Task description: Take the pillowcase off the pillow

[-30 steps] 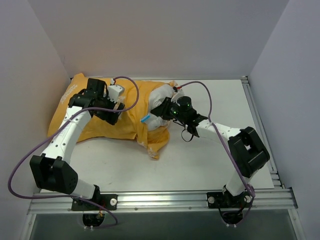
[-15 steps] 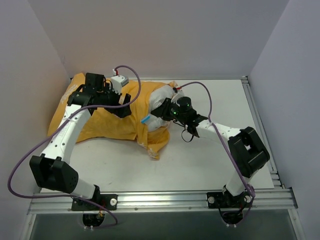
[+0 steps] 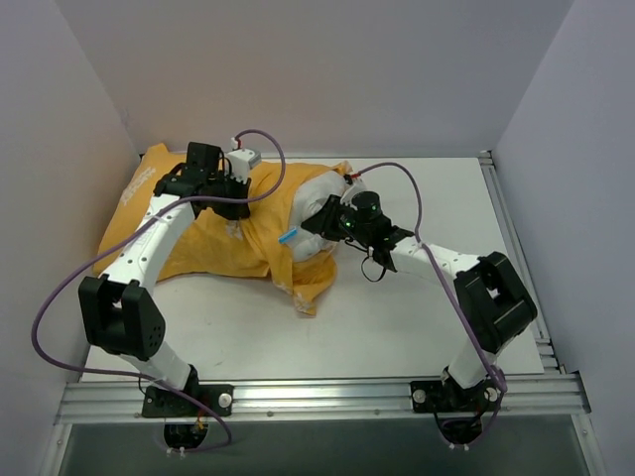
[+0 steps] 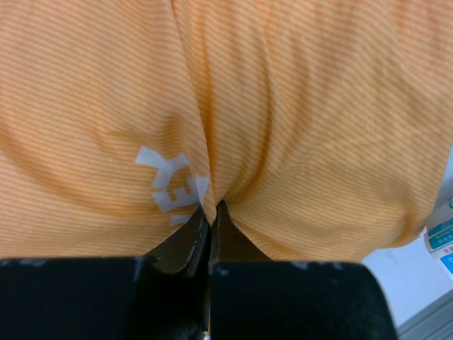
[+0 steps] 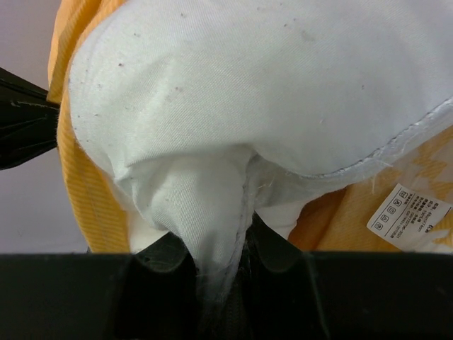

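Observation:
The orange-yellow pillowcase (image 3: 198, 243) lies at the back left of the table, still around most of the pillow. The white pillow (image 3: 319, 190) bulges out of its open right end. My left gripper (image 3: 254, 188) rests on top of the pillowcase near that opening. In the left wrist view the left gripper (image 4: 212, 207) is shut on a pinched fold of the pillowcase (image 4: 304, 106), beside white lettering (image 4: 173, 185). My right gripper (image 3: 317, 216) is at the exposed end. There the right gripper (image 5: 226, 248) is shut on a bunched corner of the pillow (image 5: 269, 92).
A small blue-and-white tag (image 3: 288, 238) sticks out by the opening, and a white care label (image 5: 410, 216) hangs from the pillowcase (image 5: 78, 184). Grey walls close in the table (image 3: 397, 307) at the left and back. A metal rail (image 3: 511, 238) runs along its right edge.
My left arm has swung right across the pillowcase toward its open end, and its jaws have gone from open to shut on the fabric. The right arm has held still.

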Action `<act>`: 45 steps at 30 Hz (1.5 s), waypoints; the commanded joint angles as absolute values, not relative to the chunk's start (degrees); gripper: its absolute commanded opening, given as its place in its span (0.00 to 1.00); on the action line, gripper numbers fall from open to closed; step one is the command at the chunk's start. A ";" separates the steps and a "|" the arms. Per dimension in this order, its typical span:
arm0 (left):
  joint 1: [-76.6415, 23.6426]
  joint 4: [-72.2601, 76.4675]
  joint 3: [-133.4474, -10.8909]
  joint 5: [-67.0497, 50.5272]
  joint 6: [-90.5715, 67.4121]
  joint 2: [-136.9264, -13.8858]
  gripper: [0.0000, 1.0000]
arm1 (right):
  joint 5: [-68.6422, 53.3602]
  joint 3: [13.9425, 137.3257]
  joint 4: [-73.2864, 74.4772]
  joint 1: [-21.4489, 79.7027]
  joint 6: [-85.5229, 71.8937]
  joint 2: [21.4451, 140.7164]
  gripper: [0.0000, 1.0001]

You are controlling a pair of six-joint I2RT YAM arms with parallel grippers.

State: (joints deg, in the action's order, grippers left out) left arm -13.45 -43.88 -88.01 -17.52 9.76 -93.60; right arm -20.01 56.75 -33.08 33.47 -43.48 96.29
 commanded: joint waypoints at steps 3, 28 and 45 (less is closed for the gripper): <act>-12.13 -43.15 -83.07 -7.50 15.80 -87.82 0.02 | -25.22 57.76 -36.99 29.02 -46.14 87.37 0.00; 7.06 -47.71 -79.80 -19.59 27.59 -88.43 0.23 | -18.63 30.32 -17.66 33.29 -34.89 68.80 0.00; -30.03 -56.68 -118.55 -19.96 21.71 -107.37 0.89 | -23.73 31.91 -12.48 33.75 -25.05 83.93 0.00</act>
State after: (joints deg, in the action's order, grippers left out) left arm -23.46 -56.60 -114.74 -26.50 23.99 -97.32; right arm -24.77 32.36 -21.54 33.47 -29.56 81.69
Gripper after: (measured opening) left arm 0.900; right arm 0.155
